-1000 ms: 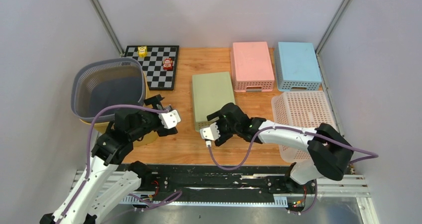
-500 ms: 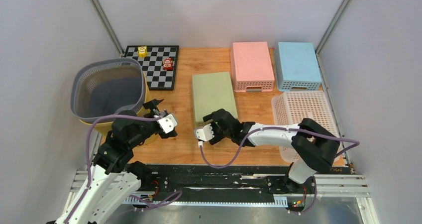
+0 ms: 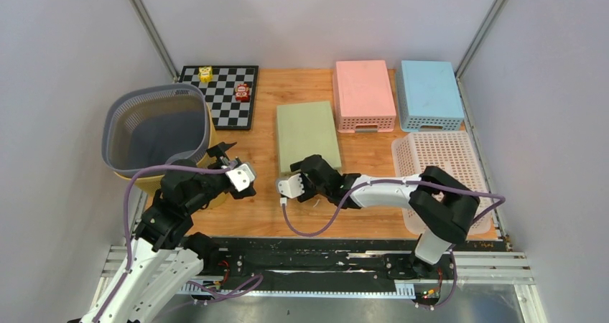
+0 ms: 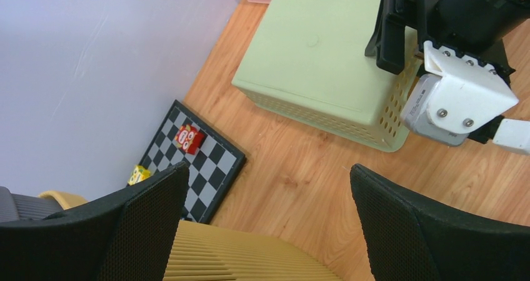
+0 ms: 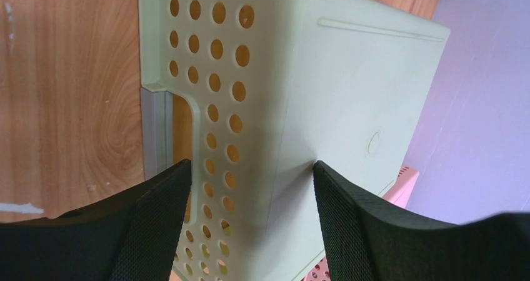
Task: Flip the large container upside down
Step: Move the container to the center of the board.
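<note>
A large grey mesh basket (image 3: pixel 154 125) sits upright, mouth up, on a yellow ribbed container (image 3: pixel 147 185) at the left. My left gripper (image 3: pixel 228 164) is open and empty just right of them; in the left wrist view (image 4: pixel 269 172) its jaws hang over the yellow ribbed wall (image 4: pixel 237 256). A pale green perforated bin (image 3: pixel 307 133) lies bottom-up in the middle. My right gripper (image 3: pixel 305 172) is open, with its jaws astride the bin's near top edge (image 5: pixel 250 167), one finger (image 5: pixel 350 225) against the bin's flat bottom (image 5: pixel 350 106).
A chessboard (image 3: pixel 226 100) with a red toy (image 3: pixel 243 92) and a yellow toy (image 3: pixel 205 72) lies at the back left. A pink bin (image 3: pixel 363 93) and a blue bin (image 3: pixel 429 93) stand bottom-up at the back. A pale perforated basket (image 3: pixel 438 165) sits at the right.
My right gripper has closed in on the green bin's near end. My left gripper turned a little, then held still.
</note>
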### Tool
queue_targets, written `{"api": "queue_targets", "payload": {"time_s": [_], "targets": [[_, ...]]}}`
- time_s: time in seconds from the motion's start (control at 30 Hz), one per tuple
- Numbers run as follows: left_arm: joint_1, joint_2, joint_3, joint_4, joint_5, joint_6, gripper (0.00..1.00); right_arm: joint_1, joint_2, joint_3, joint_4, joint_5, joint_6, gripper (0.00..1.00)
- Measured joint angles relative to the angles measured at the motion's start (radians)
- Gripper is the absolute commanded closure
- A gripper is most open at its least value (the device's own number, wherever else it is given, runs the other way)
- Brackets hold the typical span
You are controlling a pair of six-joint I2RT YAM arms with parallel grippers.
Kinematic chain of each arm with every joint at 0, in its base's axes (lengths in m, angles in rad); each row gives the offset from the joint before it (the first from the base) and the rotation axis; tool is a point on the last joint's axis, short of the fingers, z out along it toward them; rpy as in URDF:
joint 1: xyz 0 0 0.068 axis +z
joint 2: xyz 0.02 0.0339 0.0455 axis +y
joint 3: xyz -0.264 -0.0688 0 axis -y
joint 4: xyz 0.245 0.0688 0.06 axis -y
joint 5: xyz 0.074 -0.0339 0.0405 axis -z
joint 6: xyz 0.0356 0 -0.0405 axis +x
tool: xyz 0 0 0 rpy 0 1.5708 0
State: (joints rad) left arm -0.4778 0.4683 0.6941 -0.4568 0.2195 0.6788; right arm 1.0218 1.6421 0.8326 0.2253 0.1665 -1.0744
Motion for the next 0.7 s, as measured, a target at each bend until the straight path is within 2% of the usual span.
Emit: {"api": "queue_targets", "payload": {"time_s": [0.27,0.7], "targets": [[0.005,0.000,0.000,0.003,0.006,-0.006,0.00,-0.010,0.057,0.078,-0.028,0.009,0.000,0.30],[0.006,-0.002,-0.005,0.013,0.006,-0.010,0.00,-0.092,0.226,0.311,-0.096,-0.027,-0.018,0.30]]}}
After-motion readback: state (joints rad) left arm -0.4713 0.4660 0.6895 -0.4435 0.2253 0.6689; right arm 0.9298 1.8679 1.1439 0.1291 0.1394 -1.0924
